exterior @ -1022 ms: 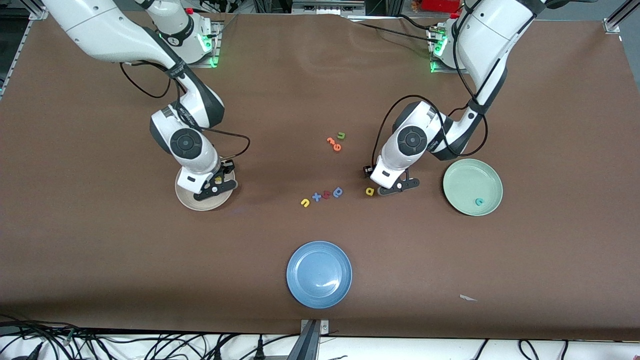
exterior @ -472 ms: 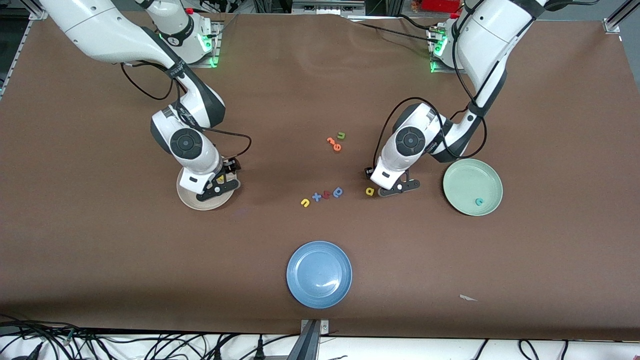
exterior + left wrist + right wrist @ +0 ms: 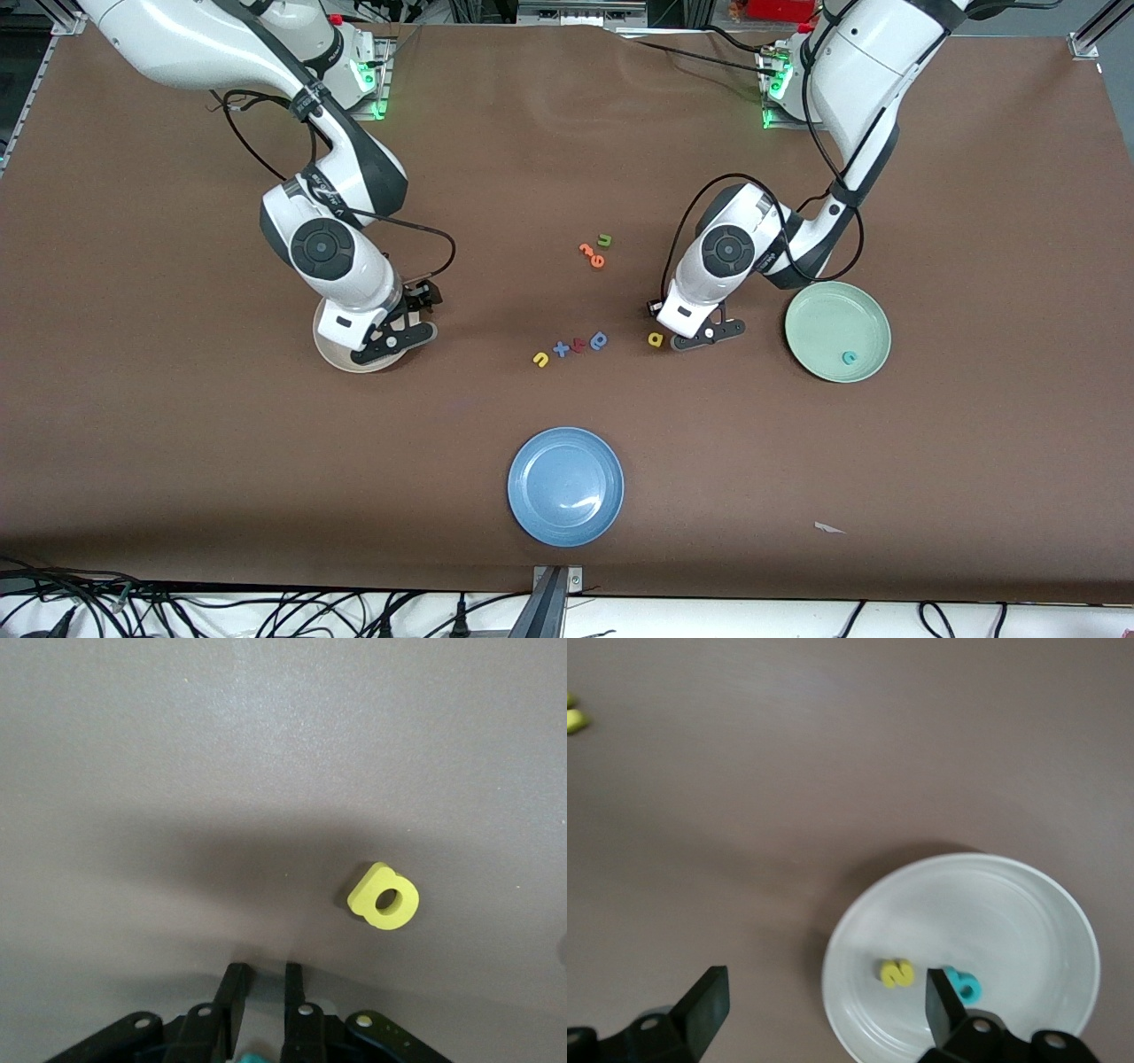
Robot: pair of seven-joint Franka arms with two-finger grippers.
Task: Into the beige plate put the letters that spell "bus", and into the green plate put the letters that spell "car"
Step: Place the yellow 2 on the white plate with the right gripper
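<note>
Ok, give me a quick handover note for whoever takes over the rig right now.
Right hand: open over the beige plate, which holds the yellow s and teal b.
Left hand: low at the table, closing on a teal letter, seemingly the r; the yellow a lies beside it.
Done: also the teal c in the green plate.
To do: yellow u to beige; r and a to green.
</note>
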